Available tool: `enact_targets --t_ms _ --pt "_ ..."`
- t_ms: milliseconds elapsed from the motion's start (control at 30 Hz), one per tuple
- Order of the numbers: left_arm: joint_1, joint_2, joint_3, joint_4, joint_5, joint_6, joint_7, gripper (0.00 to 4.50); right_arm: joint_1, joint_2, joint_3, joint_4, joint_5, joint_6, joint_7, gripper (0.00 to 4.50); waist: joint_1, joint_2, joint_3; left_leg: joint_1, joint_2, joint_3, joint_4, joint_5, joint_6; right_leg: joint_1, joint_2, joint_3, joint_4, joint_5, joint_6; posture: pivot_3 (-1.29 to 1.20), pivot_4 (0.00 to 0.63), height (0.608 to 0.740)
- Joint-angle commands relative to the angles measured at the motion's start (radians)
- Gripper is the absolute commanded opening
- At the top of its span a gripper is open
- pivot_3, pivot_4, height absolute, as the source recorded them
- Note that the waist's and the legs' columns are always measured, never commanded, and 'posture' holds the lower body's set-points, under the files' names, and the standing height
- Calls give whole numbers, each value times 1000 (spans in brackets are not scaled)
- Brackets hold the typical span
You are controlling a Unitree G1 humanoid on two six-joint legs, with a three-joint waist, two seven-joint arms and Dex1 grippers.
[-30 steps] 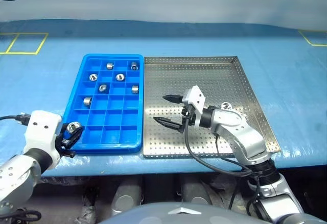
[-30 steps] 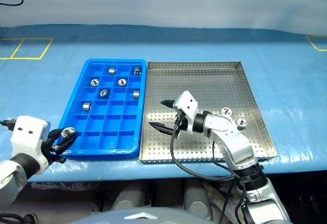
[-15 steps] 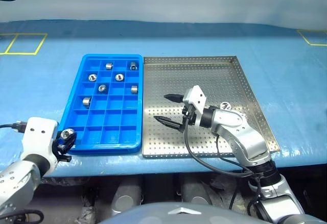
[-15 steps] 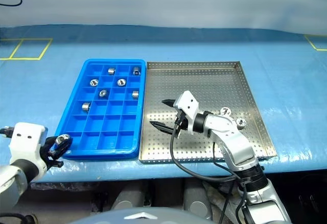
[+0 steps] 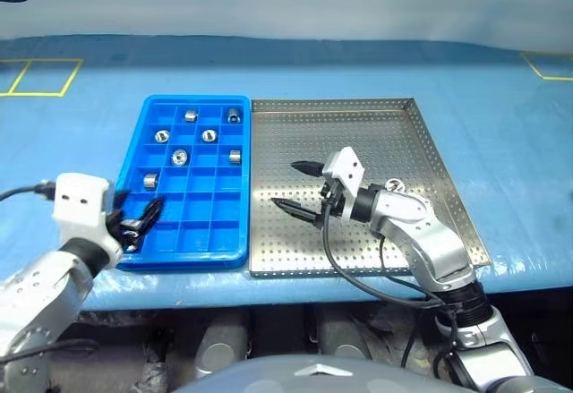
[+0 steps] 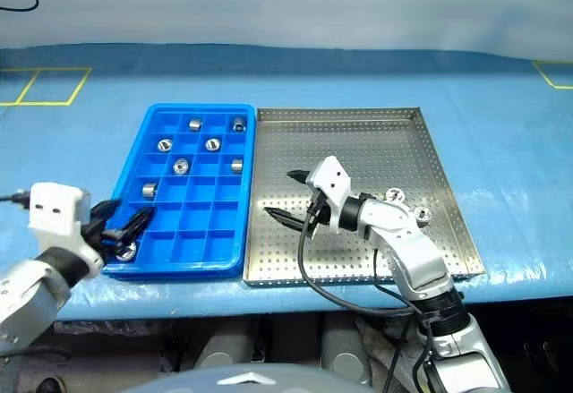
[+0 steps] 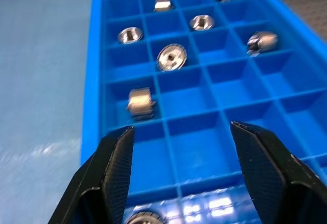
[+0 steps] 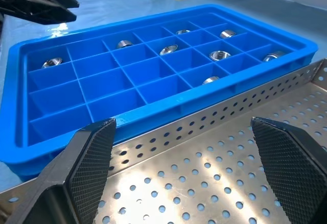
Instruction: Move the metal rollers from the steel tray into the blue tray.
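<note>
Blue tray (image 5: 134, 156): bright saturated blue, moulded grid of square cells, glossy highlights on the rim at 6 o'clock. Metal rollers (image 5: 179, 156): shiny silver with dark hollow centres. Steel tray (image 5: 358, 129): silvery-grey, floor covered in a regular dot pattern of perforations (rim wall perforated too, per right wrist view). Table cover (image 5: 501, 133): mid-blue, slightly wrinkled, yellow line markings (image 5: 36, 75) at 10 o'clock. Left gripper (image 5: 143, 217) and right gripper (image 5: 295, 187): black fingers with fine cross-hatched texture; white wrist housings.
</note>
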Motion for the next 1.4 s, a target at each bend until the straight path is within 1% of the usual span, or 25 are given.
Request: enact_targets --t_ms 33,133,200,267,367,433,533,633,667,767,867,1033,1267,1333,1400 --pt "-131 -32 -181 67 22 -77 -31 3264 -3 -23 -48 -53 -33 -10 -51 4500 -2 1 -1 0 0 0 0 0 0 0 0 0 0 0 0 -94 150 740" --pt "-243 -54 -422 197 140 -163 -80 3264 36 -48 -87 -91 -31 7 -79 4500 -13 0 -1 0 -2 1 0 0 1 1 0 1 0 1 1 -151 150 740" --pt "-290 -74 -526 287 210 -253 -120 3264 67 -67 -104 -113 -35 22 -96 4500 -29 0 -1 0 -2 1 0 0 2 1 0 2 -1 1 1 -183 150 740" --pt "-355 -113 -611 406 267 -331 -160 3264 108 -87 -132 -137 -52 46 -135 4500 -42 0 -1 0 -2 3 0 -1 3 0 0 3 -1 1 1 -234 150 740" --pt "-435 -148 -707 552 342 -407 -217 3264 155 -103 -168 -176 -82 88 -201 4500 -66 1 -1 -1 -1 5 0 -2 4 -1 0 3 -2 1 2 -293 150 740" --pt "-478 -173 -747 620 367 -444 -258 3264 180 -106 -189 -204 -87 111 -232 4500 -86 1 -1 -1 -1 5 0 -2 5 -1 0 4 -2 1 2 -311 150 740" --pt "-530 -210 -790 697 397 -486 -315 3264 211 -104 -203 -237 -88 124 -256 4500 -118 1 -1 -1 -1 6 0 -5 10 -2 0 5 -2 1 4 -364 150 740" --pt "-567 -235 -818 755 417 -503 -360 3264 228 -95 -211 -262 -88 135 -278 4500 -151 1 -1 -1 -1 6 1 -6 11 -2 0 5 -1 2 6 -380 150 740" --pt "-575 -241 -829 772 426 -505 -373 3264 233 -93 -213 -267 -87 137 -284 4500 -163 1 -1 -1 -1 6 1 -6 11 -1 1 6 -1 4 9 -386 150 740" --pt "-585 -254 -846 807 449 -509 -396 3264 242 -92 -216 -276 -86 137 -292 4500 -201 1 -1 -1 -1 6 2 -6 12 -1 1 7 -1 5 12 -393 150 740" --pt "-591 -266 -862 856 492 -505 -387 3264 243 -90 -215 -277 -86 135 -296 4500 -232 1 -1 -1 -1 6 2 -6 12 -1 1 8 -1 5 13 -391 150 740" --pt "-597 -292 -855 913 542 -496 -357 3264 227 -83 -204 -262 -89 128 -300 4500 -261 1 -1 -1 -1 6 2 -6 13 -1 1 9 -1 6 15 -391 150 740" --pt "-601 -322 -843 950 584 -495 -333 3264 214 -78 -197 -252 -90 125 -296 4500 -267 1 -1 -1 -2 6 3 -6 13 -1 1 11 -1 6 16 -373 150 740" --pt "-602 -328 -840 959 597 -492 -325 2864 210 -77 -196 -249 -91 124 -296 4500 -267 1 -1 -1 -2 6 3 -6 13 -1 1 11 -1 6 16 -373 150 740" --pt "-602 -332 -837 962 603 -491 -324 2316 208 -76 -196 -247 -91 123 -298 4500 -266 1 -1 -1 -2 6 3 -6 13 -1 1 11 -1 6 16 -373 150 740"
